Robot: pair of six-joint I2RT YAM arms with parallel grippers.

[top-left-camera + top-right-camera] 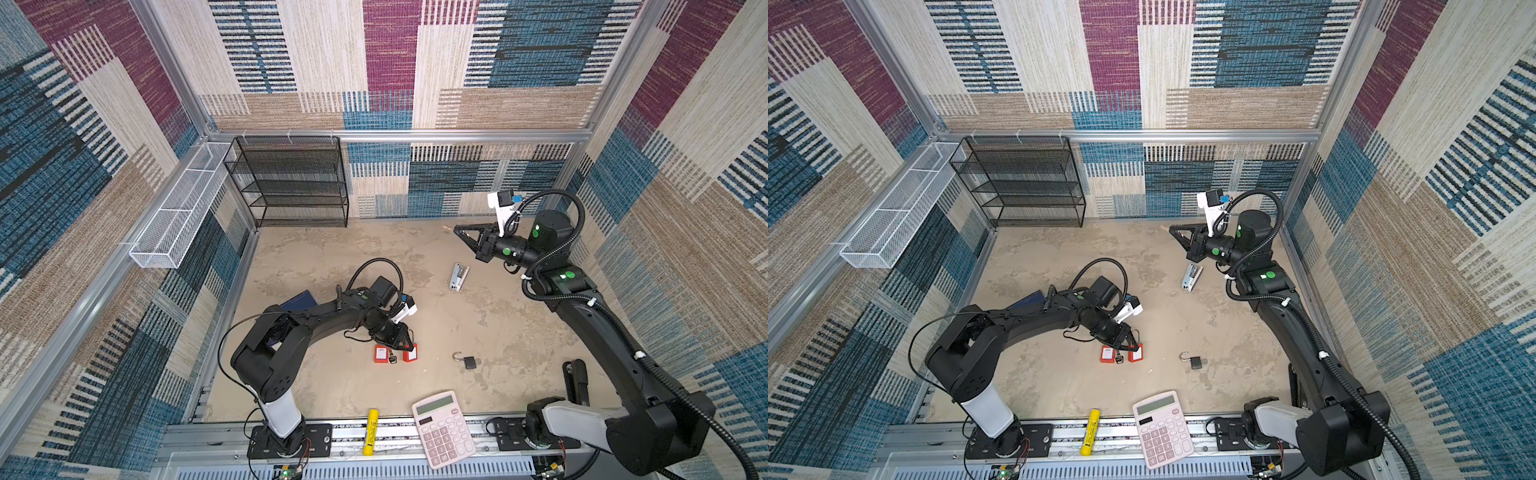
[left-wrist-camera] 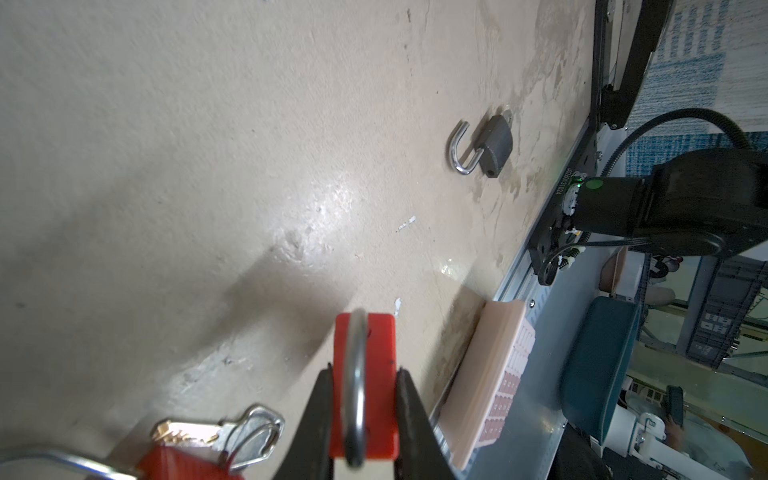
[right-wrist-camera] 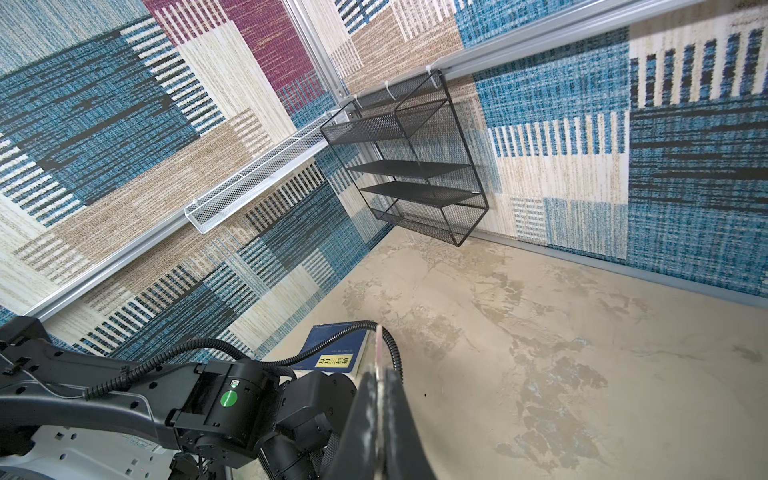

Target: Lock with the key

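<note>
Early stage, we judge: nothing we can see is locked with a key yet.

Left tool (image 2: 365, 386): jaws nearly closed, clamped on the two sides of a red padlock (image 2: 380, 345). In the left wrist view its steel shackle faces the camera. We cannot tell whether the shackle is seated or loose. The padlock sits low at the worktop (image 1: 332, 266), front-centre in both top views; we cannot tell whether it is lifted.

The keys (image 2: 195, 434) are on a ring and lie on the worktop, gripped by neither tool. They lie between the held padlock and a second red padlock (image 1: 380, 354) just beside it. The blade rests against that second padlock. We cannot tell whether it is inside a keyhole.

Right tool (image 1: 457, 230): jaws nearly closed, holding something thin. It is raised above the back right of the worktop, well apart from all the locks.

A grey padlock (image 1: 469, 362) lies flat to the right of the red pair, with its shackle swung open. No tool is near it.

Done so far, as far as we can see: one lock body is secured in the left tool. Left, in our judgement:
- pick up a key
- line it up with the keyhole, which is hidden from every view
- insert and turn it
- make sure the shackle is closed
</note>
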